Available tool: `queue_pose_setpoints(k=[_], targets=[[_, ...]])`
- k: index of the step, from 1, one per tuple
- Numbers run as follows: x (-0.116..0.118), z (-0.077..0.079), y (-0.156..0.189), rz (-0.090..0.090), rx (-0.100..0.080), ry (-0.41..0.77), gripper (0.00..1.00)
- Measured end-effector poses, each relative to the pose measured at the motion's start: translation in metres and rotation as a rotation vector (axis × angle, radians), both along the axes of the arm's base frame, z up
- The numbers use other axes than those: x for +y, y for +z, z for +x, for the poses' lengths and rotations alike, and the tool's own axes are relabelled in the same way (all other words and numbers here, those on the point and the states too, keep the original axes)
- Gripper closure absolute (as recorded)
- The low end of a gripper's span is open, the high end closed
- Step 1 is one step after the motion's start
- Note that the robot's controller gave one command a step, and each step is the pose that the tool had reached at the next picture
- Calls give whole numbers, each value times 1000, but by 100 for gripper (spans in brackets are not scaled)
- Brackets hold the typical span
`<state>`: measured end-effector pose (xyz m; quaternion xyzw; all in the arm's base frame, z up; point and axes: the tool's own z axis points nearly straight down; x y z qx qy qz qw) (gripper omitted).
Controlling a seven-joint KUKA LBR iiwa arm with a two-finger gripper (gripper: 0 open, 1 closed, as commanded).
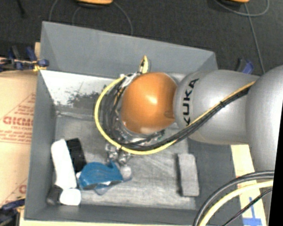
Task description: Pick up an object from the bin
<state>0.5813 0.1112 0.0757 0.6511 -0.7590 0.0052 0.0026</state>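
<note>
- End effector [117, 158]: a small metal assembly below the orange domed cover [145, 104], near the middle of the frame and low over the floor of the grey metal bin [138, 53]. The cover and cables hide most of it, so I cannot tell how far open it is. Nothing visibly held.
- Its lower tip stands just above the upper right edge of the blue irregular plastic-looking piece [98, 175]. Cannot tell whether they touch or stand slightly apart.
- A small pale translucent lump [126, 173] lies just right of the blue piece, directly under the end effector.
- The blue piece sits lower left of centre on the bin floor. Bright blue, lumpy outline, broader at the left and tapering right.
- Left of it lies a white elongated cylinder [62, 165], running from upper left to lower right, with a rounded white end and a dark bit at the lower left corner. A black blocky object [77, 153] is wedged between the cylinder and the blue piece.
- A grey rectangular foam-like block [187, 175] lies well apart, at the right of the bin floor.
- Arm: the thick silver KUKA arm [224, 107] enters from the right of the frame, its wrist pointing down into the bin. A yellow cable [97, 110] and a black one loop round the cover.
</note>
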Motion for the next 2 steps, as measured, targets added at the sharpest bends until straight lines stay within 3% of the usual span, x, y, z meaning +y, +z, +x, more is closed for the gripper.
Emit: queue_pose_setpoints(k=[1,2], targets=[[0,0,0,0,0,-1,100],[8,30,34,11,7,-15,100]])
